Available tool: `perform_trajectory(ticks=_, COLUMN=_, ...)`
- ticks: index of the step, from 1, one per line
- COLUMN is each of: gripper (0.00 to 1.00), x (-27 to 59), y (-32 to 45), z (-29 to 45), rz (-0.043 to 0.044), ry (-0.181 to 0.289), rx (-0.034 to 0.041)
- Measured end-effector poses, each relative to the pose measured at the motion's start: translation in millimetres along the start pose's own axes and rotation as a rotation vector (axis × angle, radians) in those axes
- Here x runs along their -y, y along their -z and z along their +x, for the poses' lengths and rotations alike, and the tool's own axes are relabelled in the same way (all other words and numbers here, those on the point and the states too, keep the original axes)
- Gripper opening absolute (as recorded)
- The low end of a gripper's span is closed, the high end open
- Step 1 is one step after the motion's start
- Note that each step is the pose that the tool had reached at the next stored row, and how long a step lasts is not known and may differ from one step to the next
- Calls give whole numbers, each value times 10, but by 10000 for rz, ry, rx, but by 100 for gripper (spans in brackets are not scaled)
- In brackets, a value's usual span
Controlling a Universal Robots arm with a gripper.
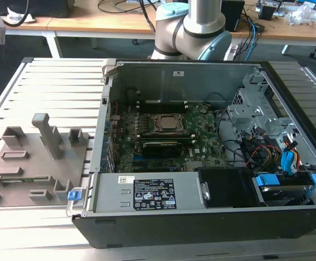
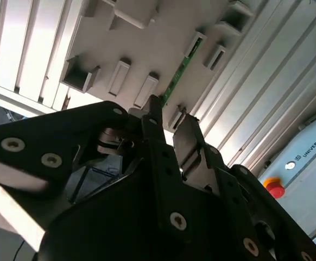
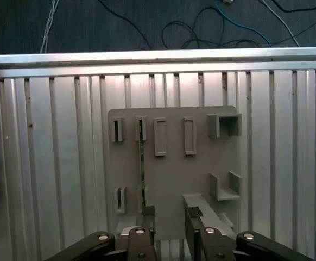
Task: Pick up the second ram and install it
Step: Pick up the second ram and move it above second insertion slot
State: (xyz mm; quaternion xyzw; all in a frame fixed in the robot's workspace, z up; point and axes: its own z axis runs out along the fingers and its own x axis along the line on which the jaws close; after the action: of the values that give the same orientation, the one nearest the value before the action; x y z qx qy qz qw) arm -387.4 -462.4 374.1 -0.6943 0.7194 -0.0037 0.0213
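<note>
The second ram [image 3: 141,163] is a thin green stick standing on edge in slots of the grey fixture plate [image 3: 169,179]; it also shows in the second wrist view as the ram [image 2: 177,76]. My gripper [image 3: 170,223] hangs high above the plate's near edge, open, with nothing between its fingers [image 3: 147,217]. The stick's near end lines up with one finger rather than with the gap. In the second wrist view the gripper [image 2: 171,122] is well apart from the stick. The open computer case [image 1: 201,70] holds the motherboard [image 1: 196,144] with its CPU socket [image 1: 169,124].
The fixture plate [image 1: 33,157] lies on the ribbed aluminium table [image 1: 55,81], at the exterior view's left of the case, and carries upright grey posts [image 1: 48,133] and brackets [image 3: 226,125]. Drive cages and cables [image 1: 266,147] crowd the case's right. A black card [image 1: 160,147] sits below the socket.
</note>
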Motion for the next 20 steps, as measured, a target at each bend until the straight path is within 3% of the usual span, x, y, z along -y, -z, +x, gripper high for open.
perform_trajectory(ticks=1, gripper=36, x=1, y=-22, z=38, rz=-43, ry=-3, rx=-1)
perform_trajectory(ticks=3, gripper=36, x=5, y=-54, z=61, rz=-275, ry=-7, rx=-11)
perform_trajectory(ticks=10, gripper=36, x=-1, y=-261, z=75, rz=-275, ry=0, rx=-9)
perform_trajectory(ticks=20, gripper=36, x=-6, y=-385, z=79, rz=-275, ry=0, rx=-9)
